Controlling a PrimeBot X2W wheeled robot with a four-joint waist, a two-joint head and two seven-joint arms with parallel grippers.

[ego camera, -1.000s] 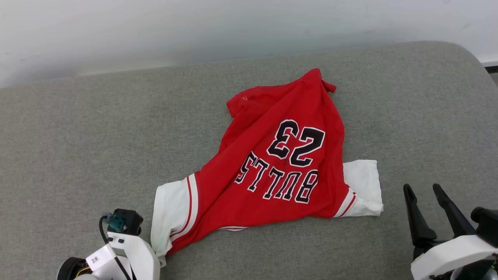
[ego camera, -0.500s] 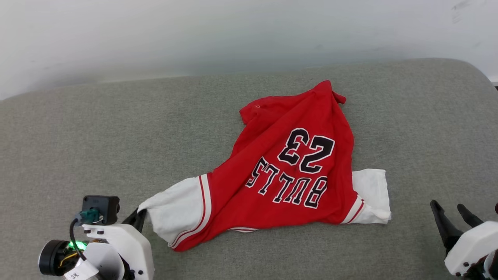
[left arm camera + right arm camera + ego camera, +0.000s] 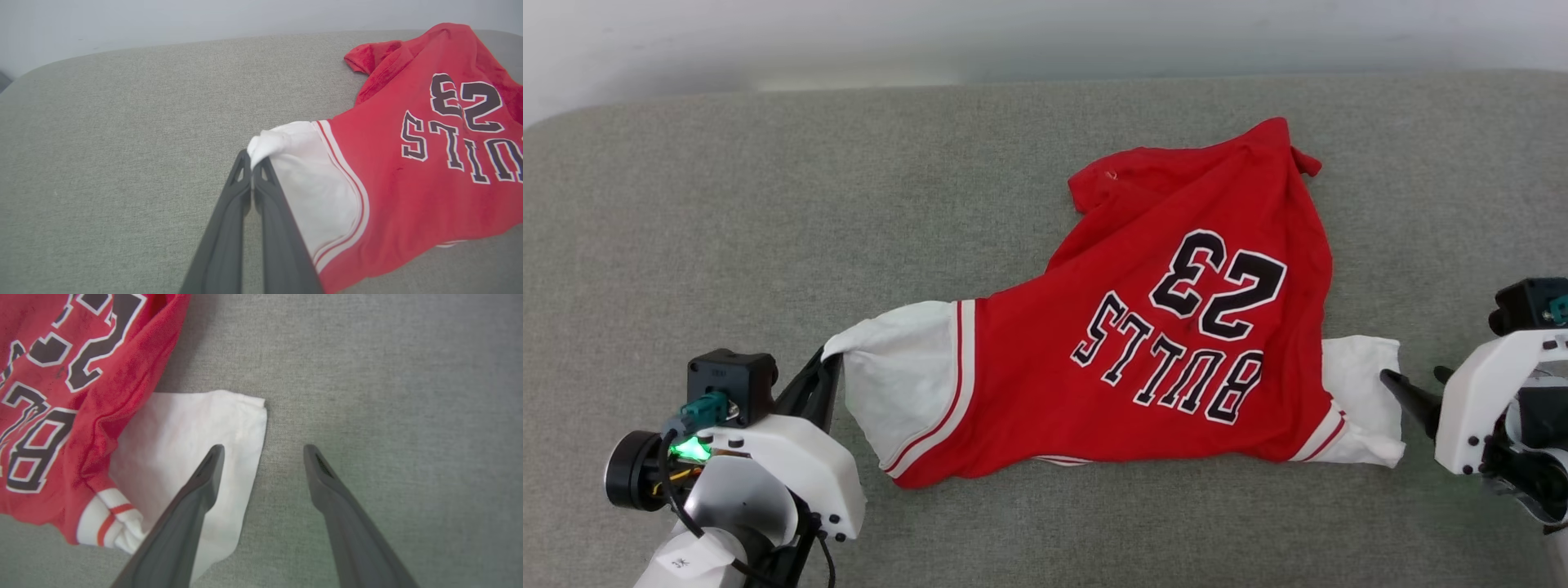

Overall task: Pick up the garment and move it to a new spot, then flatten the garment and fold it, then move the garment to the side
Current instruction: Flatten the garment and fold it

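The garment, a red jersey with white sleeves and upside-down "BULLS 23" lettering, lies rumpled on the grey cushion. My left gripper is shut on the tip of its left white sleeve, lifting that corner; in the left wrist view the left gripper pinches the cloth. My right gripper stands open at the edge of the garment's right white sleeve. In the right wrist view the right gripper has one finger over the sleeve and the other over bare cushion.
The grey upholstered surface stretches wide to the left of the garment. A pale wall runs along its far edge. The cushion's rounded far-left corner appears in the left wrist view.
The head camera has shifted. My left gripper has pulled the left sleeve out sideways and upward, stretching the garment. My right gripper has come in to the right sleeve's edge, still open.
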